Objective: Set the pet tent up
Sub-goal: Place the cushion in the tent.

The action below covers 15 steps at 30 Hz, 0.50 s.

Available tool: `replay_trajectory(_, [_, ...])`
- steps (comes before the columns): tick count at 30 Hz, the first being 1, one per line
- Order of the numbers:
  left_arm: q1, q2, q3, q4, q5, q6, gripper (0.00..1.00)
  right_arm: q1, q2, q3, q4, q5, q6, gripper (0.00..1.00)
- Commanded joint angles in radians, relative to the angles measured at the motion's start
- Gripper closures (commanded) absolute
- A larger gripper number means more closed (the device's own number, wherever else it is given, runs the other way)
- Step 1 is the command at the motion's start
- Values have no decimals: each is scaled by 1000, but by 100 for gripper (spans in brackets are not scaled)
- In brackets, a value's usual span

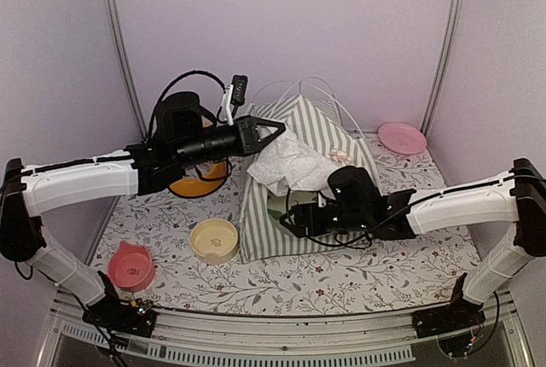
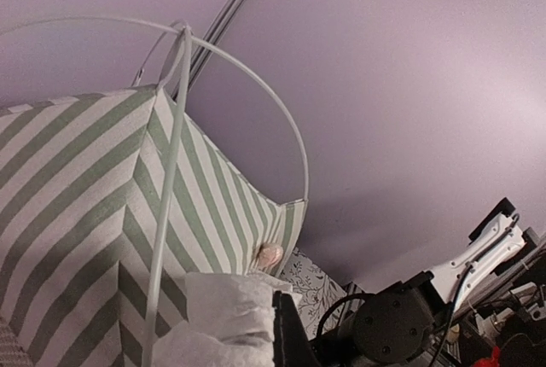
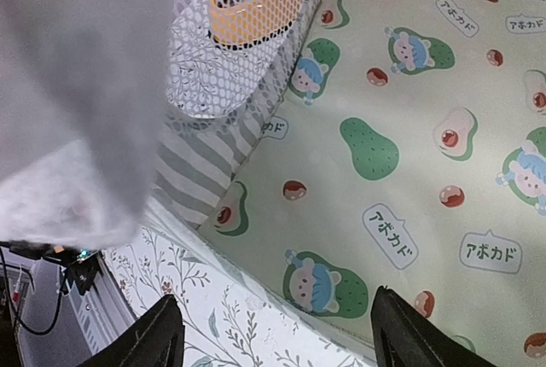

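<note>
The pet tent (image 1: 307,141), striped grey-green and white, stands at the table's middle with thin white poles (image 1: 320,85) looping above its peak. My left gripper (image 1: 278,128) is at the peak, shut on the bunched white lace door flap (image 1: 288,165). In the left wrist view the lace flap (image 2: 226,311) presses against my dark finger (image 2: 292,333), beside a pole (image 2: 169,205) and the striped wall (image 2: 77,213). My right gripper (image 1: 294,218) reaches into the tent's doorway. It hangs open (image 3: 277,337) over the front edge of the cream printed mat (image 3: 409,119), holding nothing.
A cream bowl (image 1: 213,240) and a pink bowl (image 1: 130,267) sit front left. An orange bowl (image 1: 189,184) lies under the left arm and shows through the tent's mesh (image 3: 256,4). A pink plate (image 1: 402,137) is back right. A floral cloth (image 1: 341,273) covers the table.
</note>
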Motion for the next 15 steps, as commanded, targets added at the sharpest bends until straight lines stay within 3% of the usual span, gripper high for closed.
replay_trajectory(1, [-28,-53,-54,13,1,-38,100,17,-58,-25,40,-38,8,23])
replay_trajectory(15, [-139,-31,-104,-7,-52,-94,100,18,-141,-74,-82,-136,50,21])
